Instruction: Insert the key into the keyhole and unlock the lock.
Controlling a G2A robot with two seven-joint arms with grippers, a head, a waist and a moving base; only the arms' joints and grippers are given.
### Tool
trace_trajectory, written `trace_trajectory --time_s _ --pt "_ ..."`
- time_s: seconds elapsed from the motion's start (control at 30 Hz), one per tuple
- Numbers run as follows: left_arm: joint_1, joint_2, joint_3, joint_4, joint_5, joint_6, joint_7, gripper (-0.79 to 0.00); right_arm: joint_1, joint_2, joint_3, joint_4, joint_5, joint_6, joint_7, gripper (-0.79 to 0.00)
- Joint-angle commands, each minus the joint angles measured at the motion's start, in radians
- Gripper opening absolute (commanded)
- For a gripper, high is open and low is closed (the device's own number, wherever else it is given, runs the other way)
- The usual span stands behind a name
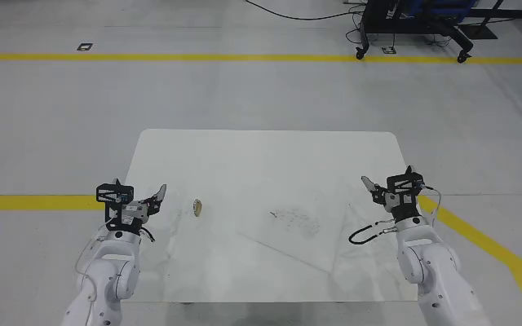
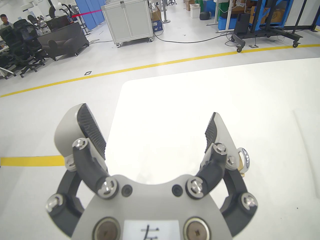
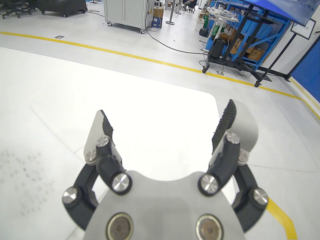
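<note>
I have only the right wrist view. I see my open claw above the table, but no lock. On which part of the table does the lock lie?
Observer: The lock lies on the left part of the table. It is close beside the left claw but apart from it.
Operator: Does the left claw hold something already?
Observer: No, the left claw is open and holds nothing.
</note>
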Motion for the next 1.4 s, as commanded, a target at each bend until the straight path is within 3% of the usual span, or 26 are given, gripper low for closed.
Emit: trace_trajectory --time_s 0.0,0.13,0.3,0.7,0.8,0.93,1.23,1.3,1.33,1.37 --pt "0.000 0.000 0.000 0.000 0.000 0.000 0.000 0.000 0.001 0.000 -0.023 -0.013 -0.025 -0.029 -0.015 0.000" --pt "0.000 0.000 0.000 0.000 0.000 0.000 0.000 0.000 0.021 -0.006 -0.141 -0.043 -0.132 -0.079 0.000 0.000" --pt "0.000 0.000 0.000 0.000 0.000 0.000 0.000 0.000 0.068 -0.018 -0.276 -0.056 -0.111 -0.168 0.066 0.000" --pt "0.000 0.000 0.000 0.000 0.000 0.000 0.000 0.000 0.071 -0.019 -0.287 -0.060 -0.127 -0.165 0.070 0.000" --pt "0.000 0.000 0.000 0.000 0.000 0.000 0.000 0.000 0.077 -0.020 -0.298 -0.020 -0.002 -0.291 0.046 0.000" --pt "0.000 0.000 0.000 0.000 0.000 0.000 0.000 0.000 0.140 -0.018 -0.374 0.033 -0.043 -0.461 0.123 0.000" --pt "0.000 0.000 0.000 0.000 0.000 0.000 0.000 0.000 0.258 -0.030 -0.500 0.108 -0.114 -0.531 0.280 0.000" --pt "0.000 0.000 0.000 0.000 0.000 0.000 0.000 0.000 0.271 -0.032 -0.509 0.118 -0.123 -0.528 0.299 -0.157" --pt "0.000 0.000 0.000 0.000 0.000 0.000 0.000 0.000 0.277 -0.032 -0.512 0.122 -0.130 -0.523 0.310 -0.296" --pt "0.000 0.000 0.000 0.000 0.000 0.000 0.000 0.000 0.282 -0.032 -0.515 0.125 -0.137 -0.515 0.321 -0.379"
